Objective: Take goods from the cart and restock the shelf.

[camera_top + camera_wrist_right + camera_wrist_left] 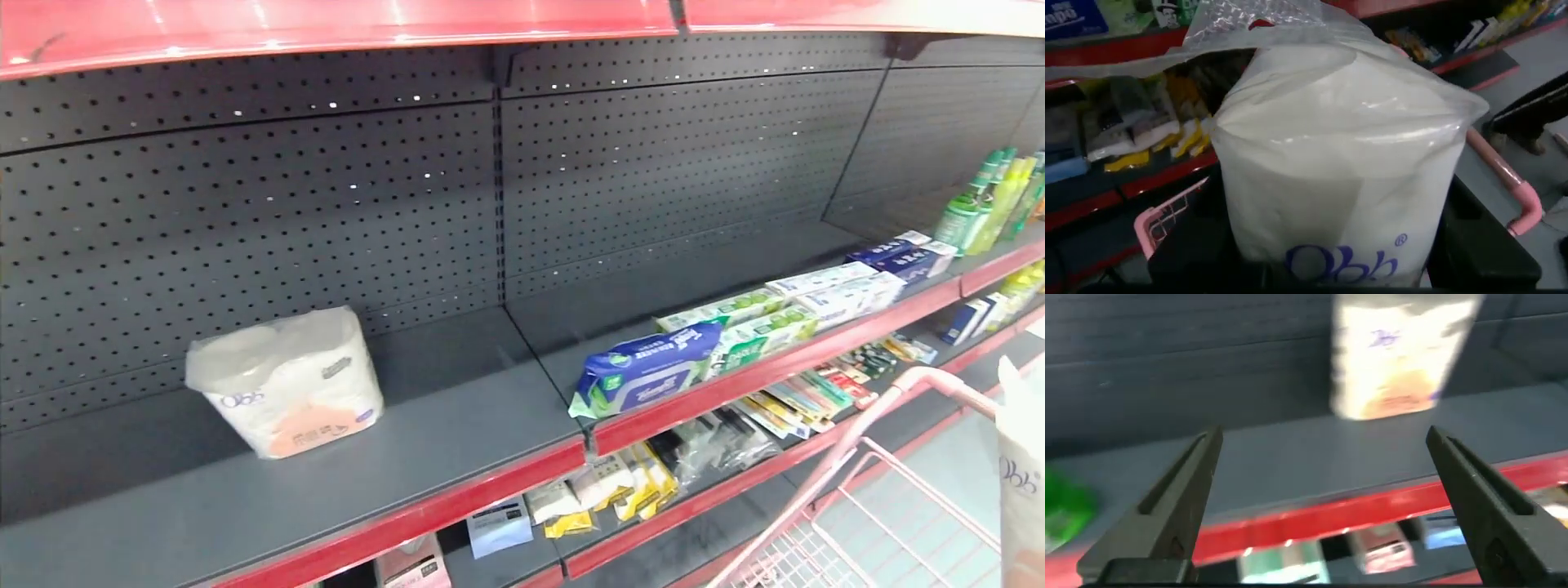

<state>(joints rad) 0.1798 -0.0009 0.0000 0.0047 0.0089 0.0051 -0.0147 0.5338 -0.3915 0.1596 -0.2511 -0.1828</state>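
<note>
Head cam: high, fwd + down, oblique to shelf [457,433]; cart [914,384] rim at lower right of frame. L wrist cam: close to shelf lip, faces inward between spread left end effector [1323,439] fingers; shares shelved pack [1396,355] w/ head. R wrist cam: v. near held pack [1339,188], above cart; shelf fronts behind.

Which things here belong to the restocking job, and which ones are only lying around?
For the job: shelf, pink cart, roll pack on the shelf, second roll pack held near the cart.
Just lying about: blue wipes pack, toothpaste boxes, green bottles.
</note>
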